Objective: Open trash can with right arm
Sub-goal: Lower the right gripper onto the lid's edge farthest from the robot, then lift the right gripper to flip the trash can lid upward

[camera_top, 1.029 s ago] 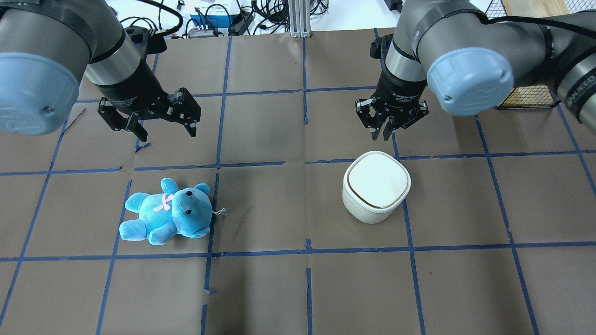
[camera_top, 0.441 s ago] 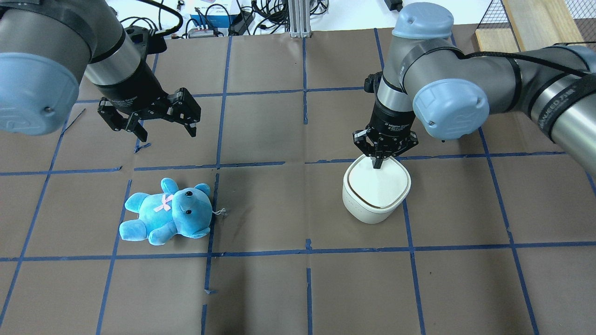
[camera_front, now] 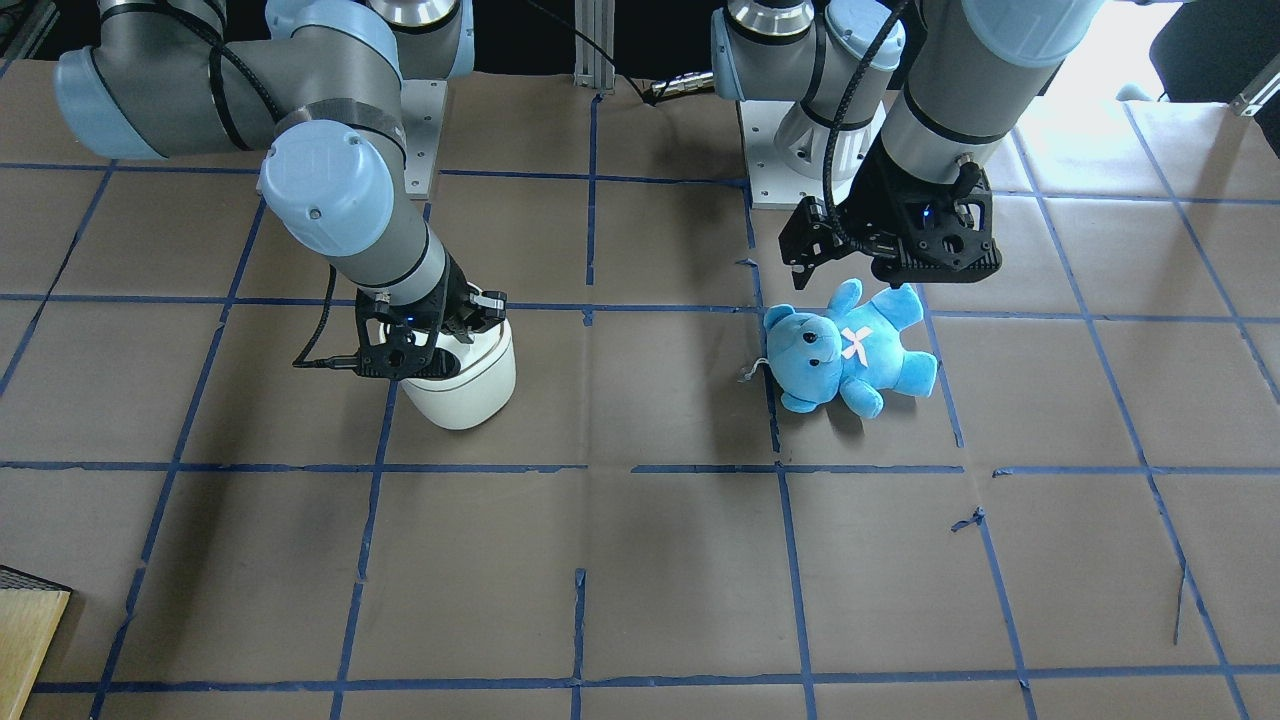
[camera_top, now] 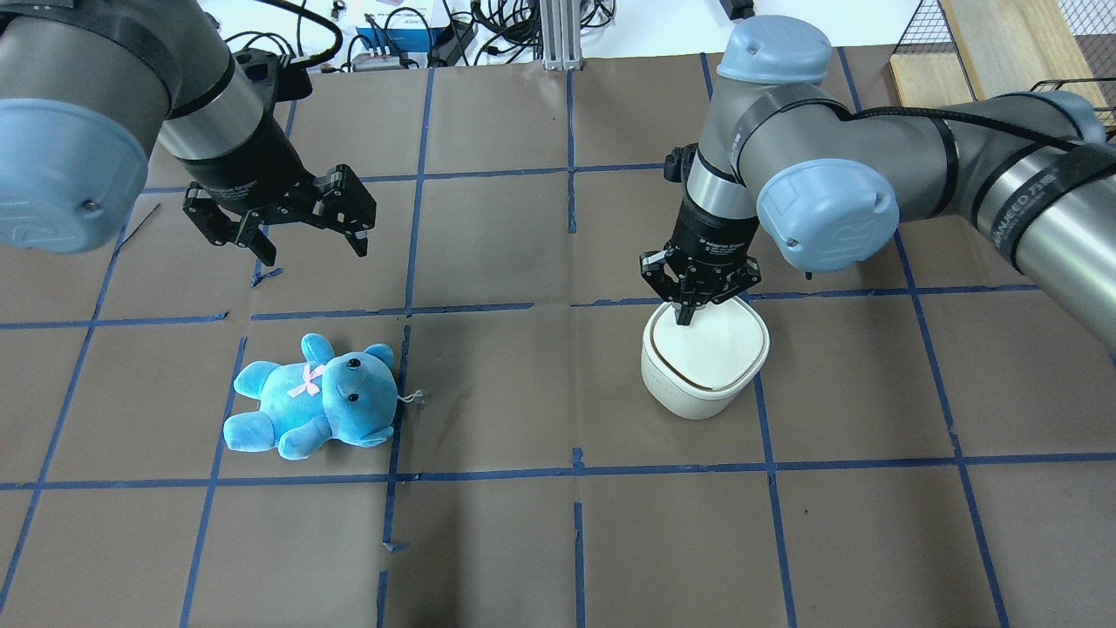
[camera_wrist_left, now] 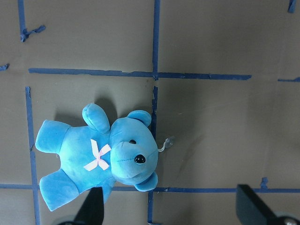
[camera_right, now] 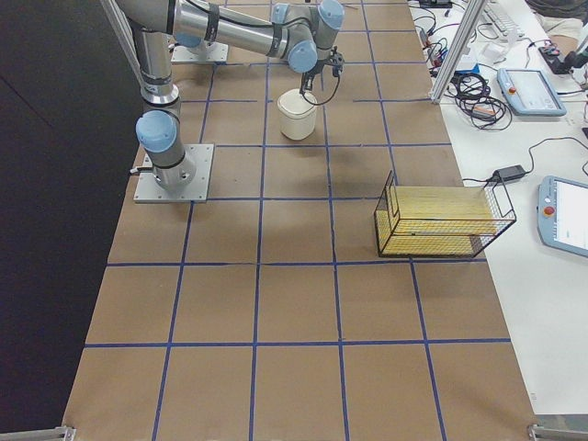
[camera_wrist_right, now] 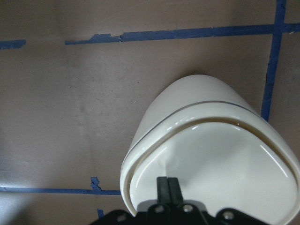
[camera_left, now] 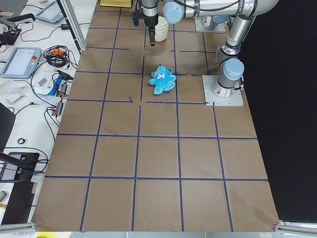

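Note:
The white trash can [camera_top: 708,362] stands right of the table's middle with its lid down; it also shows in the front view [camera_front: 470,390] and the right wrist view [camera_wrist_right: 211,154]. My right gripper [camera_top: 685,317] is shut, empty, and points straight down. Its closed fingertips [camera_wrist_right: 167,186] rest on or just above the lid near its far-left edge. I cannot tell whether they touch it. My left gripper [camera_top: 312,251] is open and empty, and hangs above and behind the blue teddy [camera_top: 309,397].
The blue teddy [camera_wrist_left: 101,157] lies on its back on the left half of the brown, blue-taped table [camera_top: 558,541]. A wire basket [camera_right: 441,220] stands at the table's edge on my right. Cables and boxes line the far edge.
My right arm has come down and toward the trash can, and its shut fingertips have gone from behind the can to over the lid's far-left edge. The left arm has not moved.

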